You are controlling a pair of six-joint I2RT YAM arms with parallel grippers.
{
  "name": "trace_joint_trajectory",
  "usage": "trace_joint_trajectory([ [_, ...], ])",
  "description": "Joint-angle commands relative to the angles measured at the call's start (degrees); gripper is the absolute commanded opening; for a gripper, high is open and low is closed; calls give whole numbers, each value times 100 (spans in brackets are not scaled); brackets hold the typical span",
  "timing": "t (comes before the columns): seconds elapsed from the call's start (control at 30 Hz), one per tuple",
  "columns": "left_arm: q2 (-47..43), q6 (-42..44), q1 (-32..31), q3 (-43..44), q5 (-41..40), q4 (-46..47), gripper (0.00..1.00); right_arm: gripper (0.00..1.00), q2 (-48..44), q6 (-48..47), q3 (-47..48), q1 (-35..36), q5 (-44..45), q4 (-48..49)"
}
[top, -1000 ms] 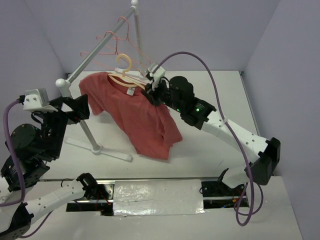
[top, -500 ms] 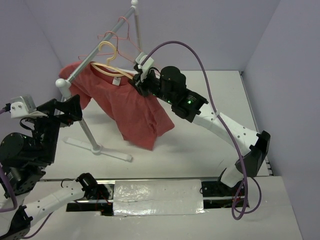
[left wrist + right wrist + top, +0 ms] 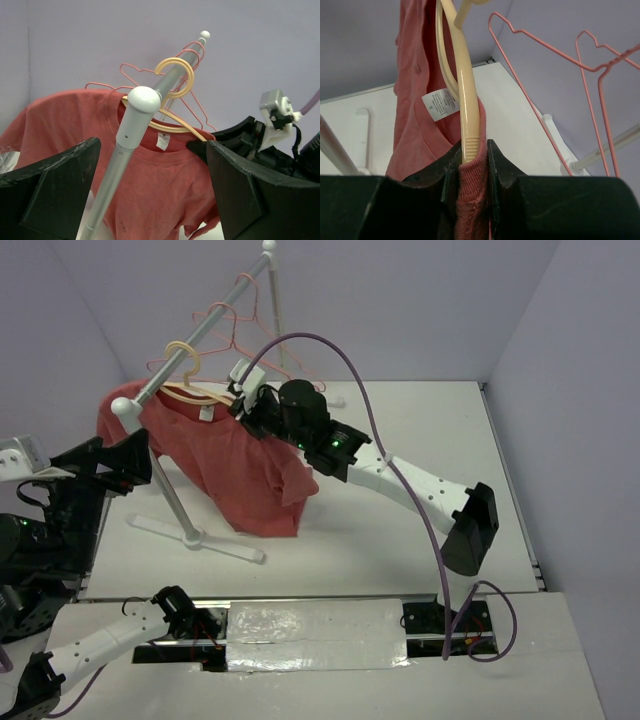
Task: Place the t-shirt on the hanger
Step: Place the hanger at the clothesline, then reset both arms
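Right pincer [image 3: 471,150] clamped on end of pale beige curved hanger [image 3: 463,95] plus shoulder of faded-red cloth t-shirt [image 3: 240,470], plain only from its wrist | hook rings silver rail [image 3: 131,125] near end, pink wire hangers [image 3: 590,70] farther along | left pincer [image 3: 150,175] gaping, empty

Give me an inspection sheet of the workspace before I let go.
Surface: white table; rack base stands on it.
Job's things: t-shirt draped on hanger; hook at the rail, seating unclear.
Clutter: wire hangers on the rail.
Grippers: right gripper shut on hanger end and cloth; left gripper open, facing the rail's end.
Cables: purple cable loops high above the table.
Surroundings: lilac walls; nothing else seen.
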Motion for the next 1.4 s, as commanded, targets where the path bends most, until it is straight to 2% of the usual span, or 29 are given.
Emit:
trace_joint_trajectory([
  [0.0,50,22,4,-60,58,55,100,0,41,-117,138,52,346,956],
  [0.2,15,75,4,-236,137,117,99,0,50,-170,-108,60,339,1255],
  [0.27,94,206,4,-262,277,55,100,5,6,-126,-117,52,486,1255],
  [0.3,129,259,12,-262,347,29,99,12,-11,-109,-117,52,575,1212],
  [0.33,234,303,4,-253,469,-32,100,30,-38,-109,-100,52,663,1116],
  [0.43,454,593,4,-306,1065,-226,100,54,-257,-91,-152,52,1049,852],
  [0.47,498,637,4,-358,1120,-218,99,58,-336,-74,-205,60,1163,764],
  [0.57,656,559,4,-473,1383,-200,99,99,-1037,-56,-617,52,1068,325],
  [0.7,885,260,4,-552,1955,-25,99,100,-1978,207,-1599,43,1391,0],
  [0.8,1051,-30,4,-736,2123,142,99,100,-2831,602,-1988,52,1480,-526],
  [0.9,1201,-258,4,-1279,2359,484,100,100,-3482,1612,-2558,52,1691,-897],
  [0.93,1245,-355,4,-1447,2482,834,100,100,-3614,2241,-2691,43,1988,-968],
  [1.0,1386,-434,-5,-1922,2702,1222,99,100,-3878,2649,-3076,52,2445,-1143],
  [1.2,1352,-277,-110,-3047,2589,2497,99,100,-4361,4205,-3903,43,2895,-2012],
  [1.3,1114,-320,-513,-3303,2379,2420,99,100,-4783,4839,-4421,60,3010,-2076],
  [1.37,948,-504,-1102,-3521,1398,2053,99,100,-5187,4971,-4886,61,3211,-1779],
])
